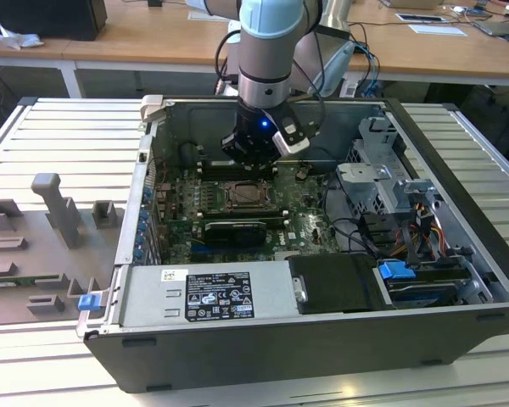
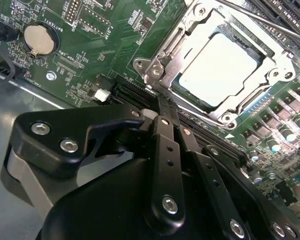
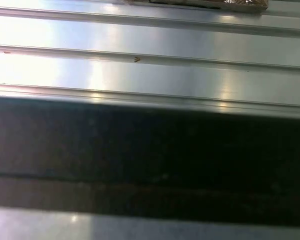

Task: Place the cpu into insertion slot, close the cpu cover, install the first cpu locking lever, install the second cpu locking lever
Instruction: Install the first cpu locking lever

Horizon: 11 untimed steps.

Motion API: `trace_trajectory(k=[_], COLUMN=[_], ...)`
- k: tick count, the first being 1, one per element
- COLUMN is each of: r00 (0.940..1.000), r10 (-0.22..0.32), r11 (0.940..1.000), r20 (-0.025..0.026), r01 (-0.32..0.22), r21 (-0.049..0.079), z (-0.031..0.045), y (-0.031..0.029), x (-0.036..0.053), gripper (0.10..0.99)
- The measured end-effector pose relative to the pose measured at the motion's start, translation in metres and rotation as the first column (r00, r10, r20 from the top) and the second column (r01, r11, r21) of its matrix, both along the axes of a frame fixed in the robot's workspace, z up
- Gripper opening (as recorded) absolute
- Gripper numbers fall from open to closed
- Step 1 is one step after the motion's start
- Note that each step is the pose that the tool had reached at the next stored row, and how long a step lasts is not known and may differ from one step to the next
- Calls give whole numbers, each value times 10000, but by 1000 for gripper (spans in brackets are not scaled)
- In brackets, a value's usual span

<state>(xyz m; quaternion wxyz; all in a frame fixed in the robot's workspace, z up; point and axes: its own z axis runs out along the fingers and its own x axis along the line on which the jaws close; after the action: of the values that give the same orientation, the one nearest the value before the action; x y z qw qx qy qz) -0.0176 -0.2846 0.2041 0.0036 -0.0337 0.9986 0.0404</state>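
Silvery cpu (image 2: pixel 217 67) just beyond end effector (image 2: pixel 162 107).

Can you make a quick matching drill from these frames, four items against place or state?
Items
1. cpu
2. cpu cover
3. gripper
4. coin cell battery

Descriptions
A. round and silvery, on the green board away from the socket
B. black linkage poised above the board, beside the socket's corner
C. pale square face, seated in the insertion slot
D. silvery frame lying down around the chip

Pairs: 1-C, 2-D, 3-B, 4-A
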Motion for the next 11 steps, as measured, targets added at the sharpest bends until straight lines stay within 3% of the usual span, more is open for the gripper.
trace_trajectory(k=[7, 11], r00=[10000, 10000], r10=[0, 1], r11=[10000, 10000], r20=[5, 3], r01=[0, -1], r21=[0, -92], z=[14, 5], y=[2, 1], x=[2, 2], gripper=[106, 106])
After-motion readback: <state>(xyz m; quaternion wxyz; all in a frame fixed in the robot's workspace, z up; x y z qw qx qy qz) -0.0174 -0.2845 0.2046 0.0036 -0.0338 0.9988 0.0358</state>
